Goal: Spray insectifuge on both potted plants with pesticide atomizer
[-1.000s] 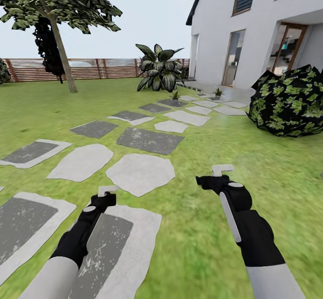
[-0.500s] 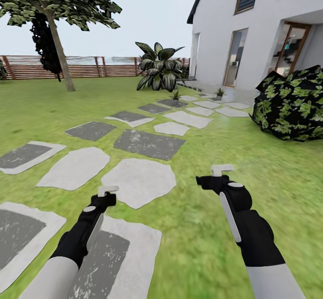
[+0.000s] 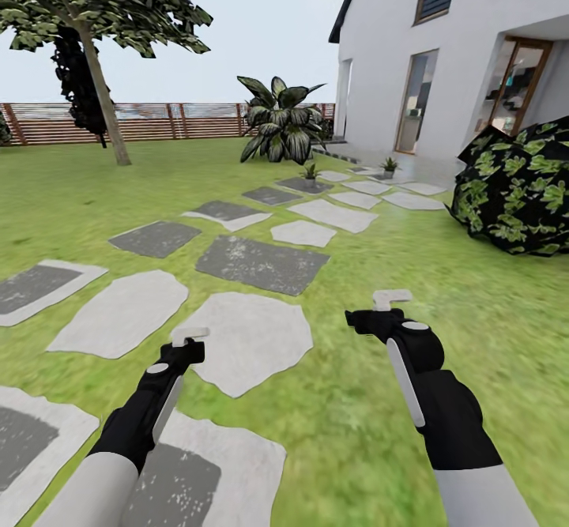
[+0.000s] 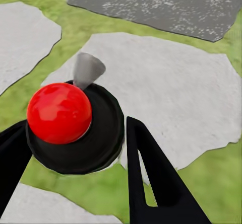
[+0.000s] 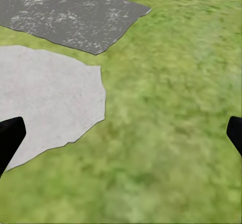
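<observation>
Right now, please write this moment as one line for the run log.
phase: on stone path, atomizer held | left tool: atomizer | right tool: open, empty | potted plants: far ahead near house

No readable text, label, brand, number or sign anywhere I can see: none on house wall [image 3: 379,53], fence [image 3: 174,120], stone slabs [image 3: 253,337].

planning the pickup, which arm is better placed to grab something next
Right, probably. The right gripper has its fingers wide apart over grass with nothing between them. The left gripper has a red-topped black thing between its fingers, so it looks occupied.
</observation>
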You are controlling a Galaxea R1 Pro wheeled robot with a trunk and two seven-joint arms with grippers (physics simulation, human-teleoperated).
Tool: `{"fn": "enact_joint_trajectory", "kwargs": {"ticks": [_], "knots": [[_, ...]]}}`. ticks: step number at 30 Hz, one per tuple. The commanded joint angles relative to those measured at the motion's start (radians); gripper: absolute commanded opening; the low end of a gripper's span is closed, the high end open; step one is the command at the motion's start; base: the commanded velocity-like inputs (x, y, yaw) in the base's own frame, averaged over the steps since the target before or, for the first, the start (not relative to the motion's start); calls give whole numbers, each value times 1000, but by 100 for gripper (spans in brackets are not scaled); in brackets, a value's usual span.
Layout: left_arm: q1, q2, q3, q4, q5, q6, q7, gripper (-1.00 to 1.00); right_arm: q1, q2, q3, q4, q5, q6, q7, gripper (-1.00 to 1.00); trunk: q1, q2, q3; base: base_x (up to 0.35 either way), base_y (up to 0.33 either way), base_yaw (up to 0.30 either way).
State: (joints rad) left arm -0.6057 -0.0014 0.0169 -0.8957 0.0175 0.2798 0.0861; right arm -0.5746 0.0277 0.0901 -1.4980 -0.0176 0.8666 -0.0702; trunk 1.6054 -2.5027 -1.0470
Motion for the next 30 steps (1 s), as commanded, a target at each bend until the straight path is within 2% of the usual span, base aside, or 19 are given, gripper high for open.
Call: {"fn": "enact_joint_trajectory", "kwargs": {"ticks": [1,30], "knots": [[0,0,0,-2,2,5,3,-100,-1,0,1,-1,-2,5,-7,100,0,0,-1,347,0,0],[0,-1,0,0,1,5,3,-100,-1,0,1,-1,-2,5,-7,100,0,0,-1,347,0,0]]}}
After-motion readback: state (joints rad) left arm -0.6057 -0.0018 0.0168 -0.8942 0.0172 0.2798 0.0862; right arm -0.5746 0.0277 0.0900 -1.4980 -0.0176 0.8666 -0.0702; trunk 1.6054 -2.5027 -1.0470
